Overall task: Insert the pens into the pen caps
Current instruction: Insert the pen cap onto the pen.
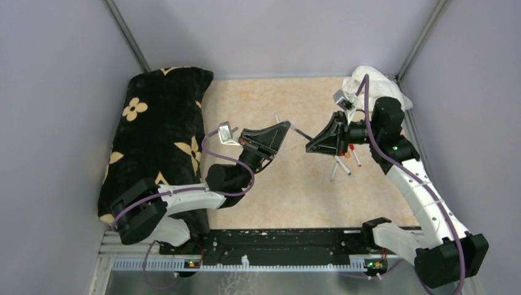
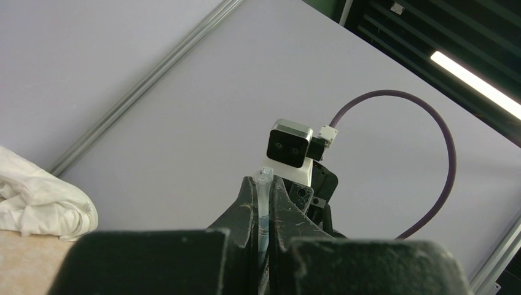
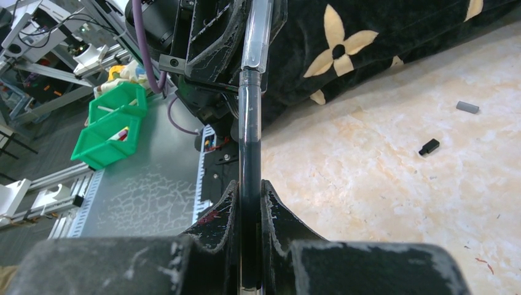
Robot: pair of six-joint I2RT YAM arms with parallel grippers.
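**Mid-air mating: pen meets tube, seating not confirmed**

- The right gripper (image 3: 250, 190) is clamped on a dark-barrelled pen (image 3: 249, 123). The left gripper (image 2: 263, 184) is clamped on a translucent tube (image 3: 256, 37). It looks like the cap half, but I can't tell for sure.
- Both parts are held in the air, to the right of the flowered cushion (image 1: 160, 123). They line up end to end and touch at the joint. How far the pen is in can't be read.
- Judged step: the insertion push on this pair. The next move calls for a straight axial push with both grips firm and no sideways load, as both parts are thin and likely to slip or bend.
- Remaining work: the loose pens (image 1: 340, 167) lie on the table (image 1: 289, 196), well right of the cushion and under the right arm. A black cap (image 3: 429, 147) and a grey cap (image 3: 467, 107) lie apart on the table, just off the cushion's edge.
- Room to move: the table is open in front of the joint. The cushion is close beside the left arm. A white cloth (image 1: 375, 83) sits in the corner farthest from the cushion, right behind the right wrist. The enclosure walls are close on both sides, so retreat room is short.
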